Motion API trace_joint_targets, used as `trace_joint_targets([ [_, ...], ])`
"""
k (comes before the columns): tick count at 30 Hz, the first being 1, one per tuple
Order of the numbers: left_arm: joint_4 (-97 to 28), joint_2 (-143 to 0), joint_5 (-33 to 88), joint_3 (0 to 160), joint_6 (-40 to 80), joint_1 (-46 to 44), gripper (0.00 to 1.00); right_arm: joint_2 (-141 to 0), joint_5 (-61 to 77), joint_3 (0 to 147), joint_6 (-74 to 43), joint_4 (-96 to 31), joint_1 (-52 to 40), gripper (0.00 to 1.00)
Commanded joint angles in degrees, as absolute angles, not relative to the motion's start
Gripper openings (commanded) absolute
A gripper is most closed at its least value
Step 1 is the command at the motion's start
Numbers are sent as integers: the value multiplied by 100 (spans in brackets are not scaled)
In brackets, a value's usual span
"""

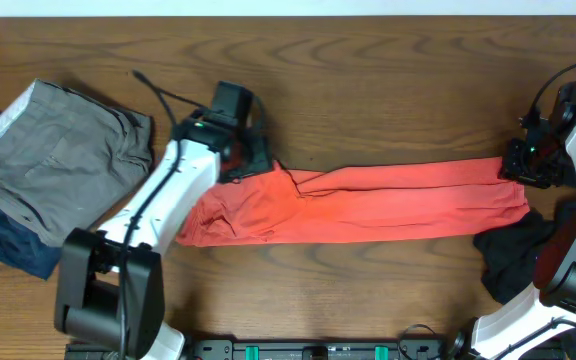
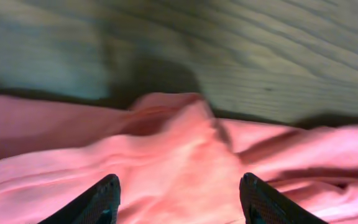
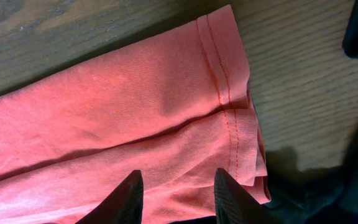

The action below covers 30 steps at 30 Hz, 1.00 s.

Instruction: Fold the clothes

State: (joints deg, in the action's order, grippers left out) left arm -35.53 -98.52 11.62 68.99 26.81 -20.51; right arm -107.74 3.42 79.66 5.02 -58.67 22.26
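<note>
A red garment (image 1: 368,205) lies across the middle of the overhead frame as a long narrow band. It runs from the lower left of centre to the right edge and looks already doubled lengthwise, though its left end is rumpled and uneven.

The left gripper (image 1: 256,163) sits at the band's upper left end. In the left wrist view its fingers (image 2: 101,202) are spread wide apart over bunched red cloth, with nothing pinched between them. The right gripper (image 1: 516,170) is at the band's right end. In the right wrist view its fingers (image 3: 126,196) are also apart, hovering over layered cloth just inside the stitched hem (image 3: 219,68). Whether the tips touch the cloth I cannot tell.

At the left of the overhead frame a gray garment (image 1: 58,165) rests folded on top of a navy piece (image 1: 8,245), so that part of the job looks finished. At the lower right a black garment (image 1: 513,255) lies crumpled on the table (image 1: 368,80), partly under the right arm and not yet folded.

The task looks roughly halfway done. The red band probably needs its ends gripped and brought together into a compact fold, and the black garment comes after that.
</note>
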Motion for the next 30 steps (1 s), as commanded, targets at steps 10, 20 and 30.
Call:
trace_joint_targets([
  [10, -2711, -10838, 1081, 6941, 2867, -2582, 65, -10639, 344, 7959, 473, -5846, 2292, 37],
  [20, -2934, -10877, 1085, 6941, 2884, -2582, 30, -10639, 344, 7959, 427, -5791, 2292, 37],
  [30, -3236, -10650, 1732, 6952, 2882, -2585, 6, -10639, 342, 7959, 429, -5791, 2292, 37],
])
